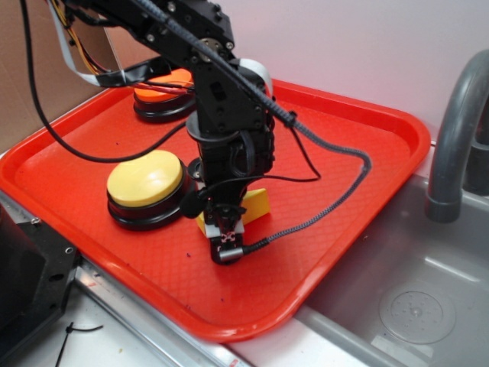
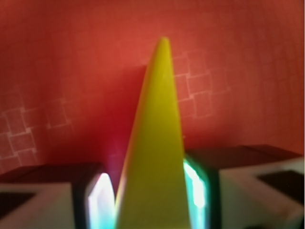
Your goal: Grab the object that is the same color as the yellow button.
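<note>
Both claw (image 2: 152, 200) pads press the yellow wedge (image 2: 155, 143) in the wrist view; outside, the arm hides that grip.

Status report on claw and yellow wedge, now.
Claw straddling yellow wedge, fingers at both sides. Wedge on red tray beside yellow button. Nothing blocking.

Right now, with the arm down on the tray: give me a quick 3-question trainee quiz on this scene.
1. True or false: the yellow wedge sits between the gripper fingers.
2. Which button is nearer the wedge: A) yellow button B) orange button?
3. Fill in: everything rests on a red ____.

Key: 1 true; 2 A; 3 tray. The fingers actually press the wedge.
</note>
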Available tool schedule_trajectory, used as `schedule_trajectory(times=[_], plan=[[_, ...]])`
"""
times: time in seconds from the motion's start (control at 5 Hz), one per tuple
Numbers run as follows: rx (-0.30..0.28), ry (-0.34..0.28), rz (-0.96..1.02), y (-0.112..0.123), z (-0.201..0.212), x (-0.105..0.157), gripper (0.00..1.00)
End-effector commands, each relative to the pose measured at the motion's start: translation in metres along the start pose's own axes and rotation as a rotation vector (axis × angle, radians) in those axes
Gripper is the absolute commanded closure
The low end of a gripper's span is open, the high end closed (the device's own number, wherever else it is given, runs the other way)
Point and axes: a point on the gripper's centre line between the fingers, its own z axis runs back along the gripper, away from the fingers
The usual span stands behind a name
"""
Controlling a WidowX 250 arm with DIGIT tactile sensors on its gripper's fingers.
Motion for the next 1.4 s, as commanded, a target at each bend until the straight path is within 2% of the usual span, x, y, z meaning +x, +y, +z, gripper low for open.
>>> schedule_trajectory(times=[0.0,0.4,0.6,0.8,1.0,1.2], plan=[[-0.06,-0.082,0.158,0.025,0.062,-0.007,1.0],[-0.07,-0.179,0.38,0.066,0.129,-0.034,1.0],[-0.05,-0.252,0.487,0.087,0.158,-0.055,1.0],[-0.065,-0.283,0.535,0.102,0.168,-0.068,1.0],[-0.066,-0.281,0.576,0.12,0.172,-0.076,1.0],[-0.059,-0.23,0.602,0.128,0.169,-0.076,1.0]])
